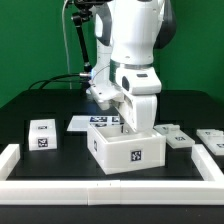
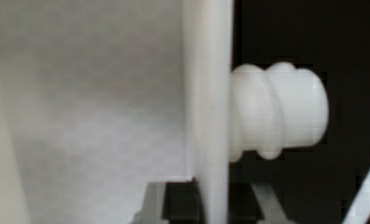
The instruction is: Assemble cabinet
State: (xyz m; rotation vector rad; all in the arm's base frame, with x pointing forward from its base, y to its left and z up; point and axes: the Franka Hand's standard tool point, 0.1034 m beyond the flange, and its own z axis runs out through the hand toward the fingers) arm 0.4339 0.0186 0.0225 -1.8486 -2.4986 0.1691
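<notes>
The cabinet is a white box with a square tag on its front, standing in the middle of the black table. My gripper reaches down into its open top. In the wrist view a thin white panel of the cabinet runs edge-on between my fingers. A ribbed white knob sticks out from one side of it. One finger stands on each side of the panel, and my gripper is shut on its edge. The box's inside is partly hidden.
A small white tagged block stands at the exterior view's left. The marker board lies behind the cabinet. Flat tagged parts lie at the right. A low white border rail runs along the front.
</notes>
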